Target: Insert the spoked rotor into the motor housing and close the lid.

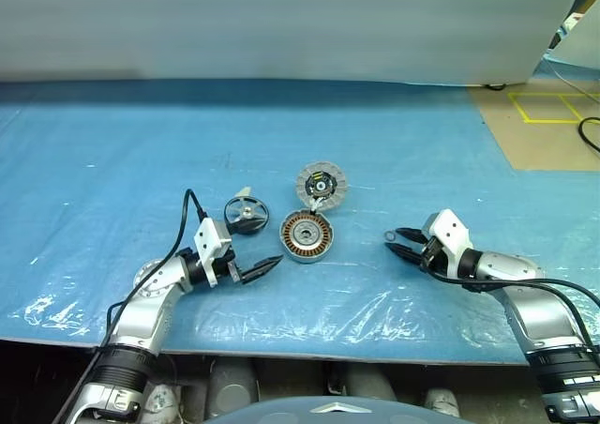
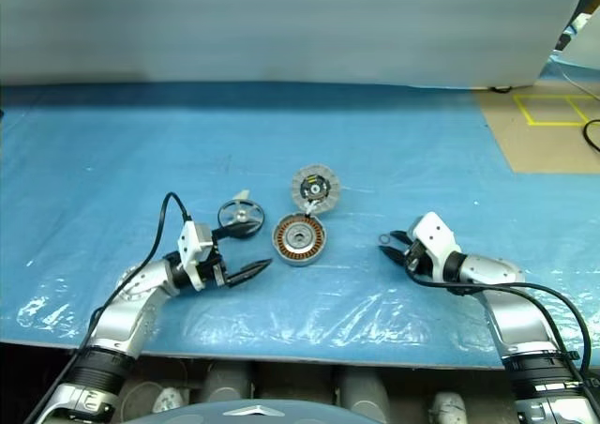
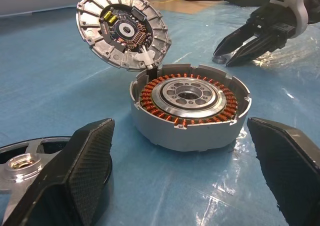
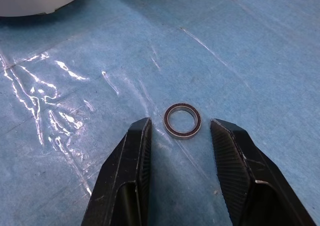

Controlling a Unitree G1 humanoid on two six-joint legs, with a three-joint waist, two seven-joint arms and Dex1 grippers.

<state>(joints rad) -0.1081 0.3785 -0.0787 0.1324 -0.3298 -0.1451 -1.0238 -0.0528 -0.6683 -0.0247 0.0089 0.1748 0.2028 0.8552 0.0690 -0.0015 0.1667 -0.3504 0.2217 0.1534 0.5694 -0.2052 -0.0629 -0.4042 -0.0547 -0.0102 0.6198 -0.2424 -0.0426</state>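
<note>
Blue plastic sheet [image 1: 112, 161] covers most of the table, with a pale wall [image 1: 281, 21] behind it and wrinkles shining near my arms.

On this sheet, in the middle between my two grippers, stands the housing [image 1: 307, 235], with its copper windings facing up and the centre hole open. Nothing sits inside it yet. The lid [image 1: 322, 184] is at the far edge of the housing, touching it and tilted up, so the white segmented face looks toward me. In my left wrist view the lid [image 3: 122, 28] seems joined to the housing [image 3: 190, 106] by a small white piece at the rim.

The rotor [image 1: 246, 213] lies flat on the sheet, just beside my left gripper [image 1: 255, 272], on its far side, and to the left of the housing, near it but apart. Its silver spokes and hub are visible.

My left gripper is opened wide and holds nothing; it points toward the housing, which shows between its two fingers [image 3: 80, 171] in the wrist view.

My right gripper [image 1: 401, 240] is on the other side of the housing, well apart from it. Its fingers [image 4: 125, 176] are partly open and empty. A small dark ring [image 4: 182, 120] lies on the sheet just past the fingertips, not touched by them.
</note>
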